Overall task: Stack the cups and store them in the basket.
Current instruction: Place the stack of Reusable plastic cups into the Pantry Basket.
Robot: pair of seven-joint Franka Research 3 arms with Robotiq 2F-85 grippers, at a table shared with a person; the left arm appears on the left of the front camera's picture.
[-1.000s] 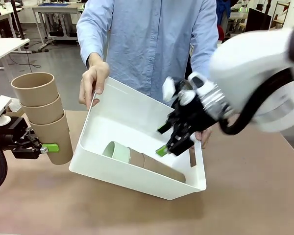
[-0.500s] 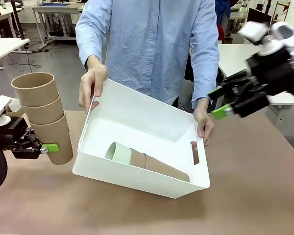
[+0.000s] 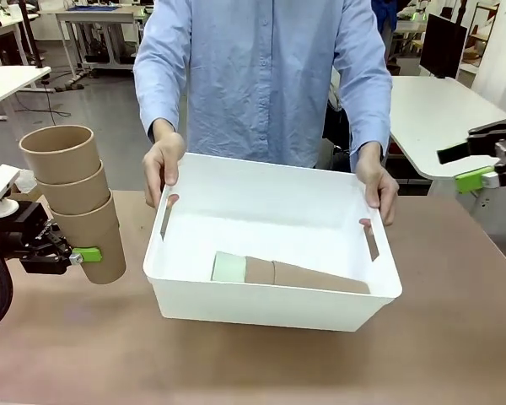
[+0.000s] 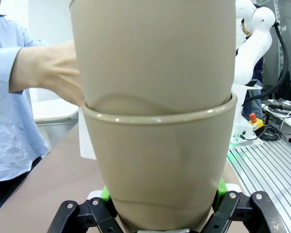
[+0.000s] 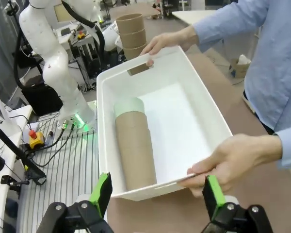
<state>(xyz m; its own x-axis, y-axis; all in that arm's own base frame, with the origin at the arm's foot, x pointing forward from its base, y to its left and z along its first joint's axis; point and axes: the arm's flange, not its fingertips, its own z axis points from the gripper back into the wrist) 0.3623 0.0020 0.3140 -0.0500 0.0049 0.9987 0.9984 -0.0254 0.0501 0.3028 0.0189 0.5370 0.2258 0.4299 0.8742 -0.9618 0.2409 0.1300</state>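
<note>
At the counter's left edge, the left gripper [image 3: 88, 253] was clamped shut on the lowest of three nested tan cups [image 3: 72, 198]. It held that stack upright and clear of the counter [image 3: 455, 337], beside the white basket [image 3: 270, 308]. The right gripper [image 3: 472, 166] hung wide open and empty, well off to the basket's right. Inside the basket a second stack lay on its side, a mint green cup [image 3: 229, 267] nested with two tan cups [image 3: 312, 278], while a person's hands [image 3: 164, 164] gripped both end handles. By my reading, stacking was finished and half the cups were stored; the held stack had yet to go in.
</note>
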